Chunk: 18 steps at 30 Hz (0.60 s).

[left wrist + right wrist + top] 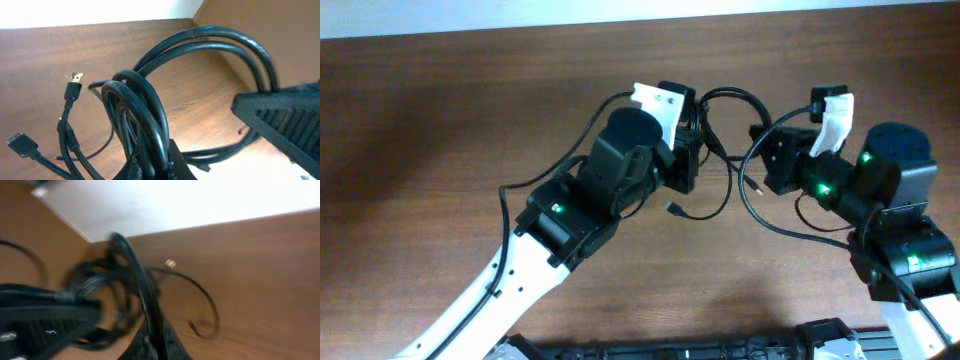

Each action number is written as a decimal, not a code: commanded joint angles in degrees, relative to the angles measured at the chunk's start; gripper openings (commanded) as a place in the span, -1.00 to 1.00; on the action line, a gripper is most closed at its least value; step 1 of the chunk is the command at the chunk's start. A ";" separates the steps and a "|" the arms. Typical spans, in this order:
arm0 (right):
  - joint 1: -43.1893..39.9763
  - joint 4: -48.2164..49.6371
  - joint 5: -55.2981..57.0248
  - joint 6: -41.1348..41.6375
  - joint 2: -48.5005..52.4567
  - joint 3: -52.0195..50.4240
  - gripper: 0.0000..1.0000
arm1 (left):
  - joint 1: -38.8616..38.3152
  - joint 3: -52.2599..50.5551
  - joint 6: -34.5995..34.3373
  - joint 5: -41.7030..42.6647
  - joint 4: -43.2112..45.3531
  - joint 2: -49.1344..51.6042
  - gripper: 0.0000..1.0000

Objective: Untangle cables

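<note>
The cables point(730, 93) hang bunched between my two grippers above the middle of the table point(440, 120): a tight coil point(145, 105) with big loops arching out of it. My left gripper point(692, 150) is pinched shut on the coil's base, which I read as anchoring the knot. My right gripper point(768, 155) is closed too, with a strand point(142, 305) running straight into its fingers, though that view is smeared. I judge it is placed to draw one loop away. A USB plug point(76, 78) and a second plug point(22, 145) dangle free beside the coil. Another loop sags toward the table near my right arm. Those loose ends could snag in the coil, and the grippers sit close together, leaving little room to work.
</note>
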 commanded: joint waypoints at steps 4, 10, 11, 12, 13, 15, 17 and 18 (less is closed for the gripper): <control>-0.17 -6.29 16.59 -0.63 -0.44 0.42 -0.92 | 2.05 0.68 21.29 -4.11 0.57 -5.90 -1.00; -0.17 -11.50 23.10 -0.61 -0.44 0.42 -0.92 | 2.21 0.68 24.33 -16.04 -0.28 -10.21 -1.00; -0.17 -11.98 23.50 -0.61 -0.44 0.42 -0.92 | 2.21 0.68 24.50 -17.38 -0.35 -10.67 -1.00; -0.17 -12.33 23.56 -0.63 -0.44 0.42 -0.92 | 2.21 0.68 24.68 -18.91 -0.50 -11.26 -1.00; -0.17 -12.59 23.67 -0.63 -0.44 0.42 -0.92 | 2.21 0.68 24.70 -19.93 -0.55 -11.80 -1.00; -0.17 -13.18 23.69 -0.63 -0.44 0.42 -0.92 | 2.21 0.68 24.92 -21.49 -0.57 -12.96 -1.00; -0.17 -13.73 23.69 -0.63 -0.44 0.42 -0.92 | 2.21 0.68 24.90 -22.73 -0.57 -13.84 -1.00; -0.17 -13.99 23.67 -0.63 -0.44 0.42 -0.92 | 2.21 0.68 24.87 -23.45 -0.57 -14.23 -1.00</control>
